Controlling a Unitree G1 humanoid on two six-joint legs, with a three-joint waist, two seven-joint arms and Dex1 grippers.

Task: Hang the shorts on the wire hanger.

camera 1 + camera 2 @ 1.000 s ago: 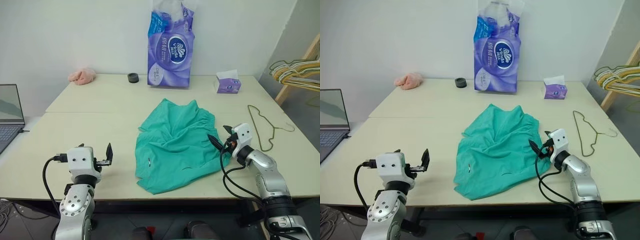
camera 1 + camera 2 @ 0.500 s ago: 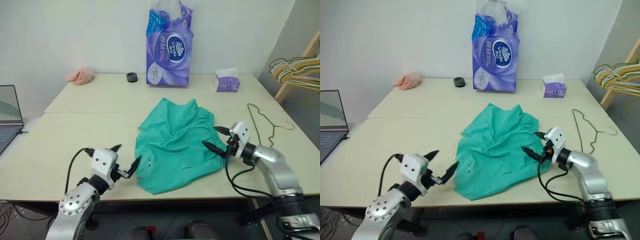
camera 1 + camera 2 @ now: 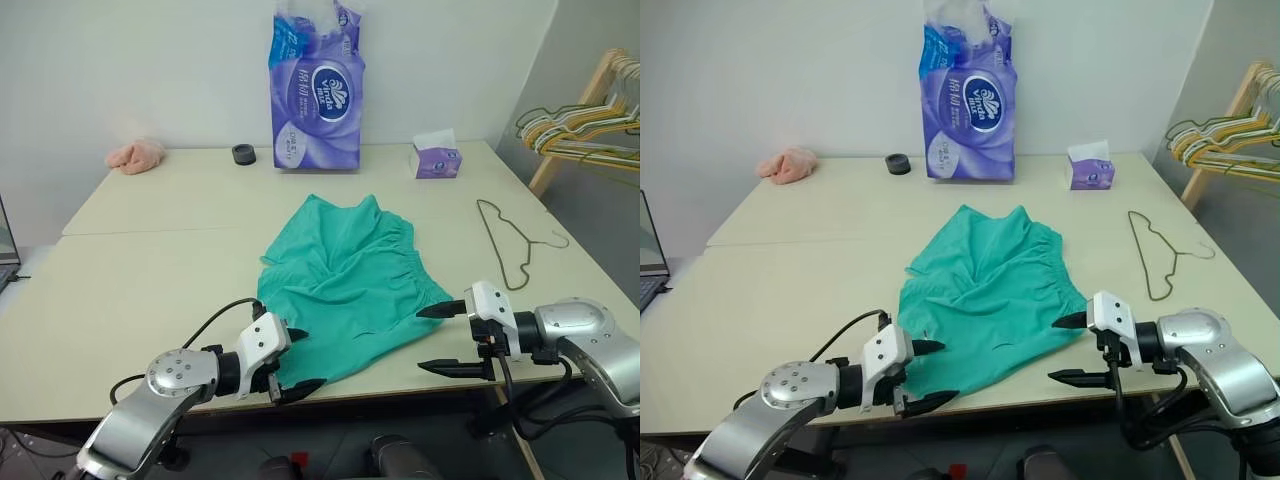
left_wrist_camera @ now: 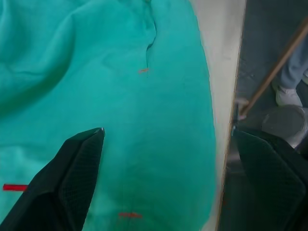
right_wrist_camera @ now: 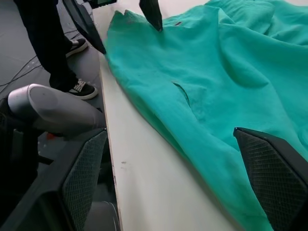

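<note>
Teal shorts lie flat between both open claws, apparently untouched.

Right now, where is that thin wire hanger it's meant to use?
The wire hanger lies flat on the table's right side, just right of the shorts and nearer than the tissue box.

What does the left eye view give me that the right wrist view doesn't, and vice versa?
Left eye view, not the wrist: the wire hanger lying on the table right of the shorts, and the tissue box. Right wrist view, not the eye: a person's dark trouser leg and shoe beside the table. Both: the shorts, the table, the left gripper and the right gripper, each open.
</note>
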